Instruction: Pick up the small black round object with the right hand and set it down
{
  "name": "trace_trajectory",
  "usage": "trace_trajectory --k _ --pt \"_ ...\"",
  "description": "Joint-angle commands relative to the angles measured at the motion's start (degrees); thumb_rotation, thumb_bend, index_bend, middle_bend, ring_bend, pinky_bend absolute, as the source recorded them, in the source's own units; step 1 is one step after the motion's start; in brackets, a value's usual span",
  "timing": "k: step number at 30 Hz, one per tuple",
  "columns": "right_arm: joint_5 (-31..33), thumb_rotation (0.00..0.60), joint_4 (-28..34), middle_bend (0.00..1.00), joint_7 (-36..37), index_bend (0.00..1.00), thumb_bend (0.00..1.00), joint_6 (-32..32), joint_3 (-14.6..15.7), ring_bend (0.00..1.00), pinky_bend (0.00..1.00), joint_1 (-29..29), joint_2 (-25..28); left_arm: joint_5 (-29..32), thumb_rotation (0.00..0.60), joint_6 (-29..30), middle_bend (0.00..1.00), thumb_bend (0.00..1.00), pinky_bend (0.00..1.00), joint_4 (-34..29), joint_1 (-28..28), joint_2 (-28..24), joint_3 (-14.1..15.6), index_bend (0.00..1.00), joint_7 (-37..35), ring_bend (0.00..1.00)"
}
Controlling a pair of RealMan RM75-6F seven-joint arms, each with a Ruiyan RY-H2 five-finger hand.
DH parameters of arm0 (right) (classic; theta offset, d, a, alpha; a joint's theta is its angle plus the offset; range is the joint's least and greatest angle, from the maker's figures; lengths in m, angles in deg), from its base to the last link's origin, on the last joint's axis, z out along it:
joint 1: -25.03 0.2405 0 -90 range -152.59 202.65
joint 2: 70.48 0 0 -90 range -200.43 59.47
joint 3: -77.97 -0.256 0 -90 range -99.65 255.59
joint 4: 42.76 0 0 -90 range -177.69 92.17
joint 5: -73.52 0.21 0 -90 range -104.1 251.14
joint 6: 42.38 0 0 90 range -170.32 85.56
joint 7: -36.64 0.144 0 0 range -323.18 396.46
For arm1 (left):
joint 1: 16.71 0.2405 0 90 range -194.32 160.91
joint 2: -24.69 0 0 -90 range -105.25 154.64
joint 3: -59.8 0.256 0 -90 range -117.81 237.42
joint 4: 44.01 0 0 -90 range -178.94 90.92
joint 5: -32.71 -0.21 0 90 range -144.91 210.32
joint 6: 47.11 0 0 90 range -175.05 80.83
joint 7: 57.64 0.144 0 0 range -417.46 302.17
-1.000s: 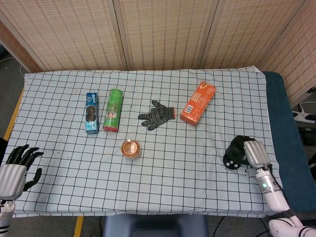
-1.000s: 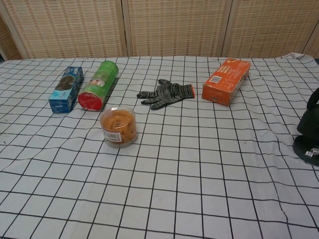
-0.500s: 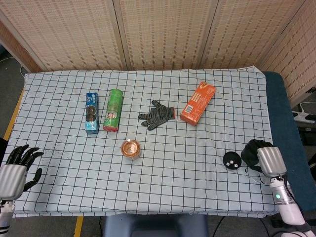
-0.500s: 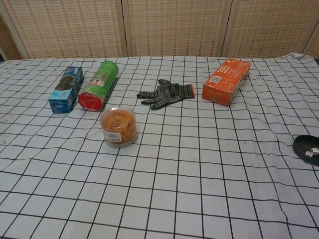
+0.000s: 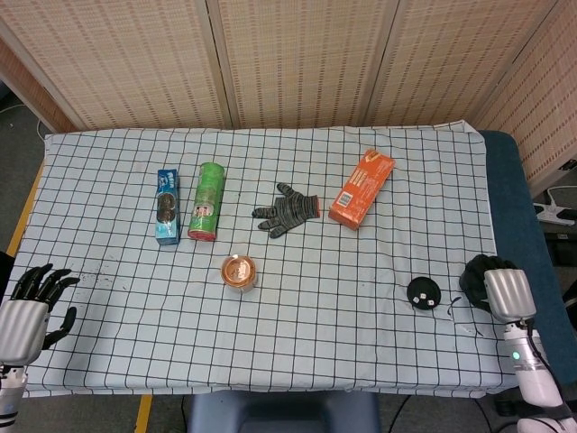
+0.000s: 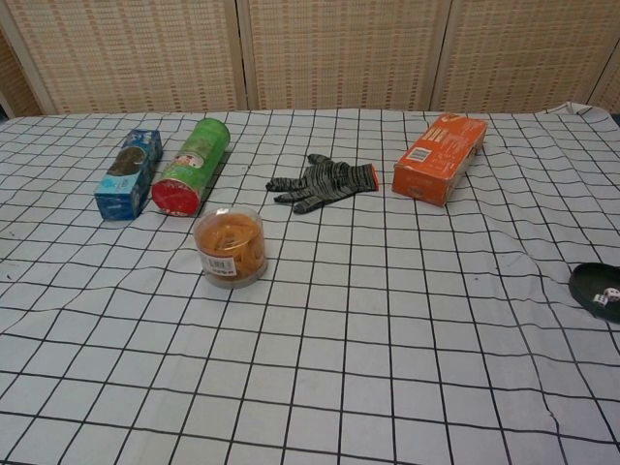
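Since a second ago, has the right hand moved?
Yes. The right hand has pulled back right, off the small black round object, toward the tablecloth's edge.

Head view — high, looking steeply down on whole surface [image 5: 297,352]. Chest view — low, nearer, facing the screen; both share the glove [image 5: 288,210].

Left hand [image 5: 32,307] low at left edge, fingers spread, holding nothing. Right hand [image 5: 498,287] at right edge on upright forearm, back to camera, fingers curled under, grip unclear.
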Motion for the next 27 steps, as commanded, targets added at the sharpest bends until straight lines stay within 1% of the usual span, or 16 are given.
trace_trajectory --k 1,4,6,9,11,12,14,15,17,20,23,27 --pt "-0.6 0.600 -4.3 0.51 3.3 0.53 0.23 -1.2 0.0 0.45 0.52 0.9 -2.6 0.0 0.600 0.0 0.20 0.45 0.13 0.1 0.1 0.0 0.1 0.28 0.1 0.10" --pt "-0.9 0.600 -5.6 0.46 4.6 0.48 0.23 -2.4 0.5 0.34 0.43 1.1 -3.0 0.3 0.600 -0.3 0.20 0.45 0.13 0.2 0.0 0.1 0.0 0.28 0.0 0.10" --pt "-1.0 0.600 -5.2 0.37 5.2 0.40 0.23 -3.5 1.0 0.22 0.34 1.1 -2.6 0.4 0.600 -0.5 0.20 0.45 0.13 0.3 0.0 0.1 0.0 0.28 0.1 0.10" --pt "-1.0 0.600 -2.5 0.21 5.6 0.25 0.23 -5.1 1.5 0.04 0.24 1.1 -0.9 0.4 0.600 -0.4 0.20 0.45 0.13 0.3 0.0 0.1 0.0 0.28 -0.1 0.10" --pt "-1.2 0.600 -0.4 0.13 5.9 0.17 0.23 -4.8 1.5 0.00 0.17 1.0 0.3 0.4 0.600 -0.3 0.20 0.45 0.13 0.3 0.0 0.1 0.0 0.28 -0.1 0.10" --pt "-1.5 0.600 1.0 0.09 6.1 0.13 0.23 -4.2 1.5 0.00 0.12 0.9 1.0 0.3 0.600 -0.3 0.20 0.45 0.13 0.3 0.0 0.1 0.0 0.28 -0.1 0.10" --pt "-1.9 0.600 3.6 0.04 6.1 0.06 0.23 -3.3 1.5 0.00 0.09 0.8 2.5 0.3 0.600 -0.2 0.20 0.45 0.13 0.2 0.1 0.1 0.0 0.28 -0.1 0.10" --pt "-2.2 0.600 5.9 0.02 5.9 0.03 0.22 -2.7 1.5 0.00 0.07 0.6 3.7 0.3 0.600 -0.2 0.20 0.45 0.13 0.3 0.1 0.0 0.0 0.28 -0.1 0.10" --pt "-2.8 0.600 9.8 0.01 5.4 0.00 0.21 -1.5 1.4 0.00 0.06 0.4 5.7 0.2 0.600 -0.1 0.20 0.45 0.13 0.3 0.1 0.0 0.0 0.28 0.0 0.10" --pt "-3.0 0.600 17.7 0.01 3.9 0.00 0.21 0.6 1.1 0.00 0.06 -0.3 9.4 0.0 0.600 0.2 0.20 0.45 0.13 0.1 0.2 -0.1 0.1 0.28 0.2 0.10" --pt "-2.9 0.600 23.7 0.01 1.4 0.00 0.21 2.5 0.6 0.00 0.06 -1.2 12.1 -0.1 0.600 0.3 0.20 0.45 0.13 0.1 0.2 0.0 0.1 0.28 0.7 0.10" --pt "-2.8 0.600 27.5 0.01 -2.5 0.01 0.21 5.0 0.6 0.00 0.06 -2.7 13.5 -0.3 0.600 0.6 0.20 0.45 0.13 -0.3 0.2 0.0 -0.1 0.28 1.1 0.10"
